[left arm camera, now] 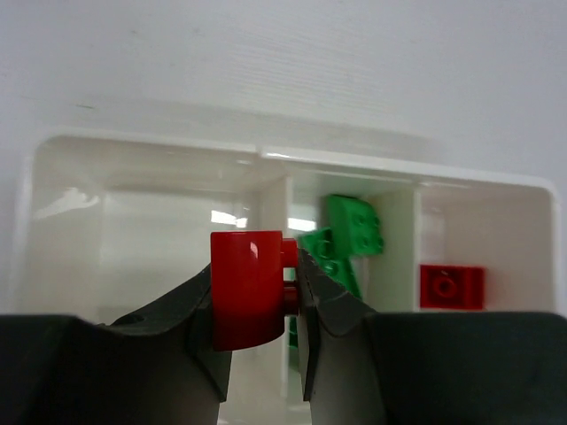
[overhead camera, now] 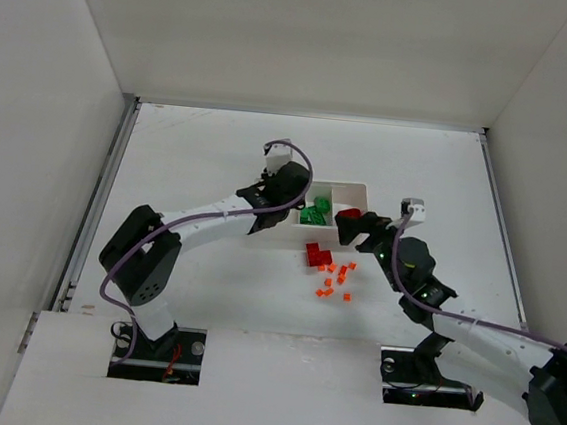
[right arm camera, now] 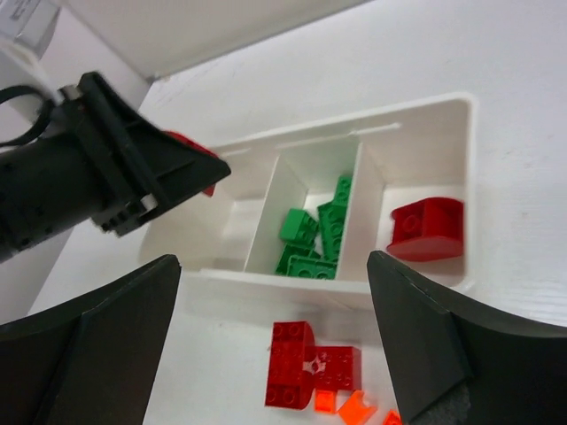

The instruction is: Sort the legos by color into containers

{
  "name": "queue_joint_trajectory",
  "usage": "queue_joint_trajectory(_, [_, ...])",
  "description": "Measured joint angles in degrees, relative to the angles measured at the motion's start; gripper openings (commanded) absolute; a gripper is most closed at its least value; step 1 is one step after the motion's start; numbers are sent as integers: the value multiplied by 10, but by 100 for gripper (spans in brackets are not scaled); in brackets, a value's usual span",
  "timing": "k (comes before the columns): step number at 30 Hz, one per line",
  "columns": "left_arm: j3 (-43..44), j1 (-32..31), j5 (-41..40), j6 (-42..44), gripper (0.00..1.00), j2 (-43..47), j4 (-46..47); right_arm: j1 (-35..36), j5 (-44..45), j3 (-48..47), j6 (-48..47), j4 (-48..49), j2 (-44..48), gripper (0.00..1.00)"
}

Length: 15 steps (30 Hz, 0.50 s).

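orange bits [overhead camera: 335, 280]: loose on the table [overhead camera: 199, 154], nearest the arm bases. None are in the tray yet.
loose red bricks [overhead camera: 317, 256]: a small touching cluster on the table, between the orange bits and the tray's near wall.
right gripper [right arm camera: 273, 266]: jaws wide, nothing in them. It hovers by the tray's near right corner.
tray [overhead camera: 358, 190]: white, with three compartments side by side.
right compartment: holds one sorted red brick [right arm camera: 428, 228].
middle compartment: holds green bricks [right arm camera: 314, 237] in a small heap.
left compartment: looks bare in the left wrist view.
left gripper [left arm camera: 255, 282]: jaws narrow, clamped on the held red brick [left arm camera: 239, 305] by its studded top and underside. It hangs above the tray, roughly over the left compartment and close to the wall shared with the middle one.
step in hand (my read): drop the held red brick in with the other red.
target: the right compartment, so the brick has to cross the green one first.
how: carry it level and high enough to clear both thin walls. Centre it over the right compartment, lower it until it is just inside the rim, then open.
clearance: the right gripper sits close to that corner. It should back off or wait so the two wrists don't meet over the tray.
risk: letting go where it hangs now puts red in the left or green compartment. A high release could bounce the brick off the sorted red brick or nudge the light tray.
after (guess): the loose red bricks are the right gripper's easiest pick. The orange bits would go in the left compartment.
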State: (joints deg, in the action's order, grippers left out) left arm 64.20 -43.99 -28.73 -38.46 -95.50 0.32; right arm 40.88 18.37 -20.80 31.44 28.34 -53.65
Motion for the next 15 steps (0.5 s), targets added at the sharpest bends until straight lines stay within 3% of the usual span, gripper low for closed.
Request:
queue_joint_trajectory(2, [21, -19, 15, -4, 4, 0, -3, -16, 14, 8, 6, -8, 27, 82])
queue_joint_trajectory(5, [57, -50, 35, -10, 4, -2, -1, -48, 34, 18, 19, -23, 71, 50])
queue_joint_trajectory(7, [82, -70, 46, -14, 4, -10, 3, -75, 42, 24, 34, -36, 99, 39])
queue_joint_trajectory(10, [120, -92, 60, -17, 4, -36, 9, -108, 46, 28, 55, -56, 119, 34])
queue_joint_trajectory(15, [141, -115, 72, -20, 5, -72, 11, -118, 45, 29, 69, -78, 119, 38])
